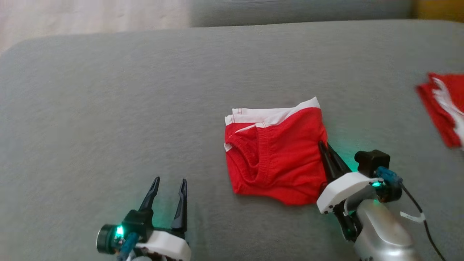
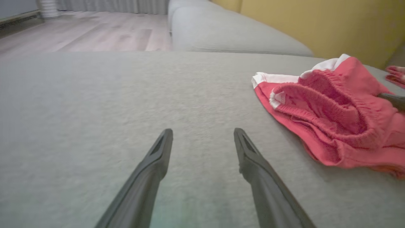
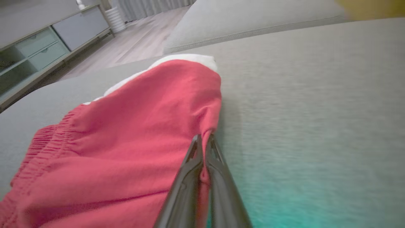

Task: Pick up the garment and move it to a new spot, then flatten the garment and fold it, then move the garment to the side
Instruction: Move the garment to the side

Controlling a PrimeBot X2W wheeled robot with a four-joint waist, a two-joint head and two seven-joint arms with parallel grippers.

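Wrist view: right pincer (image 3: 204, 137) clamped on shorts (image 3: 126, 133) edge, soft red knit, ribbed hem. Head view adds red cloth (image 1: 444, 105) far right of it; left pincer (image 1: 170, 180) gaping, empty.

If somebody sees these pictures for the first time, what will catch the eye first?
The red garment with its white trim stands out at once, lying folded in the middle of the grey cushion. The right gripper is shut on its right edge, while the left gripper stands open over bare cushion at the lower left. A second red and white cloth lies at the far right.
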